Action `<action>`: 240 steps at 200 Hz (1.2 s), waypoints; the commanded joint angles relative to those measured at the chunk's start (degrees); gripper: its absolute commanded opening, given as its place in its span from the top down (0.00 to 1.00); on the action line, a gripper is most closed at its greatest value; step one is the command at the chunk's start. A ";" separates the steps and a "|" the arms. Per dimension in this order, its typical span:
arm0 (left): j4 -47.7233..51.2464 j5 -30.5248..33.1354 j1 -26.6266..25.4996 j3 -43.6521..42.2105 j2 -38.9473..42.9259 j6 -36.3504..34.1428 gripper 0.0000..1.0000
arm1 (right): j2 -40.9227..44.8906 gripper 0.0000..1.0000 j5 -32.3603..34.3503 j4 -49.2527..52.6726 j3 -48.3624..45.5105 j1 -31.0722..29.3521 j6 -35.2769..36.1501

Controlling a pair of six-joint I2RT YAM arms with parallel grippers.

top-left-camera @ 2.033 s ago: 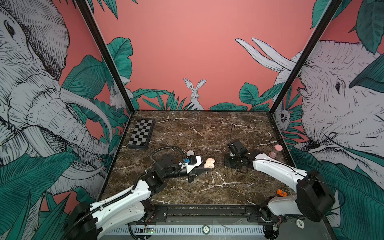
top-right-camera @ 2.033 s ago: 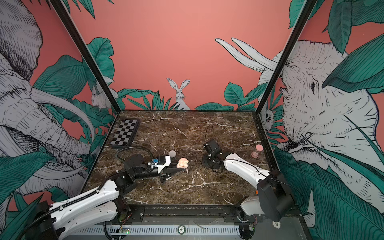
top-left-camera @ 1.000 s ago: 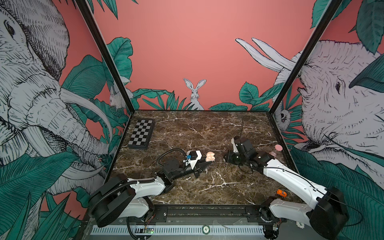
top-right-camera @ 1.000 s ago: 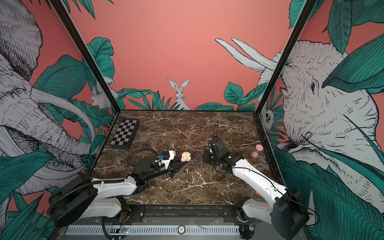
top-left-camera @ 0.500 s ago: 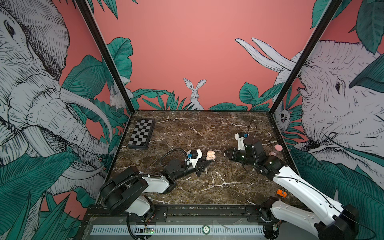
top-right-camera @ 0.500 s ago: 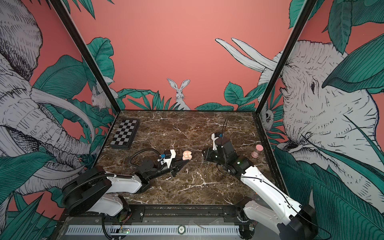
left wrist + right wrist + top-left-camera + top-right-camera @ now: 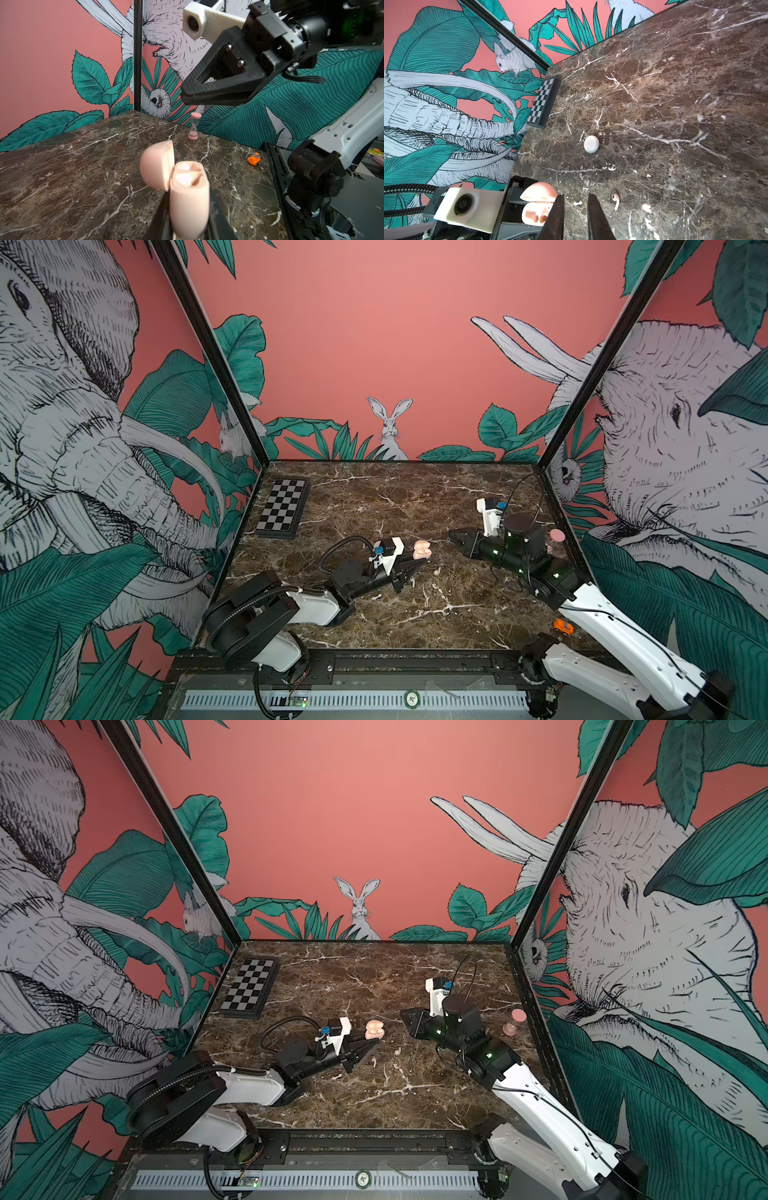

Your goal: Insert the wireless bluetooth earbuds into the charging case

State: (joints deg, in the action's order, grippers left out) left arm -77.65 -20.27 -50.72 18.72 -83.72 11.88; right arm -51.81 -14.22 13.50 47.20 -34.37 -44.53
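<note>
Clamping the open pink charging case (image 7: 189,197) in the left gripper (image 7: 413,566) jaws. Holding right gripper (image 7: 576,199) jaws slightly parted, empty. Only from the right wrist clearly: both earbuds (image 7: 616,201) loose on the tabletop (image 7: 675,104), plus a white oval case (image 7: 591,144).

Table (image 7: 415,614) polished brown marble, white-veined; charging case (image 7: 189,203) smooth matt pink plastic.

Both top views sit high above the near edge of the desk (image 7: 415,614), angled down toward the rabbit (image 7: 390,427) wall, and share the whole desk. Left wrist cam: low, close behind the charging case (image 7: 189,199), facing the right arm (image 7: 342,128) and the hourglass (image 7: 194,126). Right wrist cam: looks down past its fingers (image 7: 554,218), with the case close by and the chessboard (image 7: 544,101) beyond it.
</note>
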 commanded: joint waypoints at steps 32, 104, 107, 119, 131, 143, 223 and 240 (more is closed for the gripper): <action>-2.44 2.84 -0.26 -1.16 2.65 -0.55 1.00 | -3.04 0.77 5.51 4.56 -1.89 0.02 0.84; 1.81 13.19 -0.30 -4.57 12.72 -6.57 1.00 | -18.76 0.59 -6.24 5.42 0.05 -0.47 9.87; 2.34 13.16 -0.26 -4.65 13.20 -6.93 1.00 | -19.29 0.59 -6.26 5.35 0.37 -0.70 10.69; 3.18 14.04 -0.26 -5.13 14.71 -7.67 1.00 | -22.33 0.56 -4.98 5.91 1.84 -2.01 13.53; 3.52 15.07 -0.26 -5.64 15.75 -8.17 1.00 | -26.73 0.55 -5.32 8.26 4.84 -3.37 17.33; 3.62 15.48 -0.26 -6.21 16.47 -8.53 1.00 | -30.95 0.55 -3.62 11.67 8.15 -4.54 20.27; 5.41 15.80 -0.26 -7.37 19.53 -10.09 1.00 | -45.92 0.54 6.98 15.35 17.30 -7.49 28.07; 5.86 15.67 -0.28 -7.38 19.91 -10.31 1.00 | -48.03 0.54 8.89 16.18 18.86 -8.76 29.43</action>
State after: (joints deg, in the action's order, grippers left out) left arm -71.85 -4.89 -50.72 11.88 -65.14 2.76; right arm -97.86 -9.54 27.57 63.53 -41.34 -18.44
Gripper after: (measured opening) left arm 0.229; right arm 0.458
